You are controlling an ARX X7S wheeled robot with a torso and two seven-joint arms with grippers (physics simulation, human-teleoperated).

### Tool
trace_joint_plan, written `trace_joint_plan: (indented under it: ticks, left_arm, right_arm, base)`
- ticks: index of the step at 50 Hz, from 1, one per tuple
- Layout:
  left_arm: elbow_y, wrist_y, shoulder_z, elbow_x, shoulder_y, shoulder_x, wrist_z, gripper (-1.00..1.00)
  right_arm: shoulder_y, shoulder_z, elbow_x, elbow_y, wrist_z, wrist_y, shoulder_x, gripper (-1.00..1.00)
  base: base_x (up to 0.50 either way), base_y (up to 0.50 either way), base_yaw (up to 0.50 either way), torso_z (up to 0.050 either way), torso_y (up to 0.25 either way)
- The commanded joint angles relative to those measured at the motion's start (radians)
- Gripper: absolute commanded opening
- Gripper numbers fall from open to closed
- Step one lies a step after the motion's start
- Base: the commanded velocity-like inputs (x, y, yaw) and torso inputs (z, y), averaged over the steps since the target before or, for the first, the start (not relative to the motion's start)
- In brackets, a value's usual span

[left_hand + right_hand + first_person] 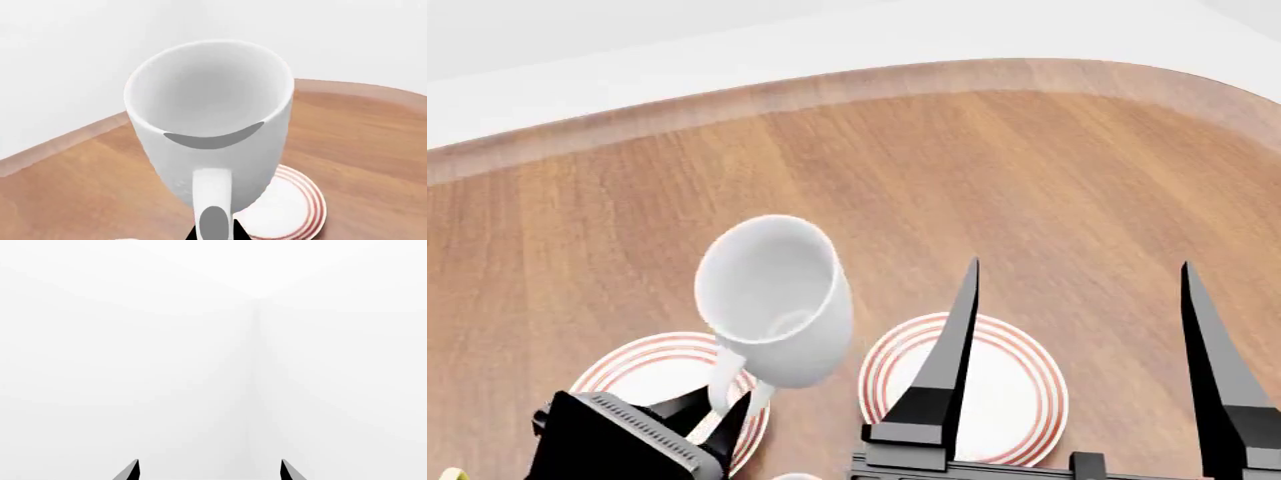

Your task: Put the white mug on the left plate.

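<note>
I'm holding the white mug [777, 300] by its handle, left fingers [723, 418] clamped, hovering up-right of the left plate [647, 380], right fingers [1081, 370] spread.

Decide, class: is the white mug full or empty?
Empty. The left wrist view looks straight into the white mug and shows only a bare white interior, with no liquid or contents.
</note>
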Motion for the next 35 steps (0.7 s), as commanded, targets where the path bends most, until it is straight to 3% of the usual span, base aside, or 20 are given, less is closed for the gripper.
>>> trace_joint_plan:
  ticks: [1, 13, 18, 26, 35]
  left_arm:
    - [-0.095, -0.002, -0.107, -0.036, -0.095, 0.014, -0.027, -1.00]
    - [-0.301, 0.042, -0.167, -0.027, -0.191, 0.053, -0.077, -1.00]
    - [-0.440, 0.134, -0.203, -0.026, -0.214, 0.071, -0.086, -1.00]
    - [-0.452, 0.080, -0.231, -0.052, -0.267, 0.064, -0.101, -1.00]
    - [-0.584, 0.167, -0.239, -0.041, -0.279, 0.069, -0.099, -1.00]
  right_arm:
    - [0.002, 0.000, -0.001, 0.000, 0.000, 0.000, 0.000, 1.00]
    - [0.005, 0.003, 0.001, 0.000, -0.003, 0.002, 0.000, 1.00]
    - [0.006, 0.003, -0.001, 0.000, -0.002, 0.002, 0.000, 1.00]
    - [0.010, -0.006, 0.006, 0.000, 0.002, 0.003, 0.000, 1.00]
    - [0.013, -0.004, 0.012, 0.000, 0.001, 0.001, 0.000, 1.00]
  base:
    - [0.00, 0.00, 0.00, 0.000, 0.000]
    - [0.00, 0.00, 0.00, 0.000, 0.001]
    - [0.00, 0.00, 0.00, 0.000, 0.000]
    - [0.00, 0.00, 0.00, 0.000, 0.000]
    - [0.00, 0.00, 0.00, 0.000, 0.001]
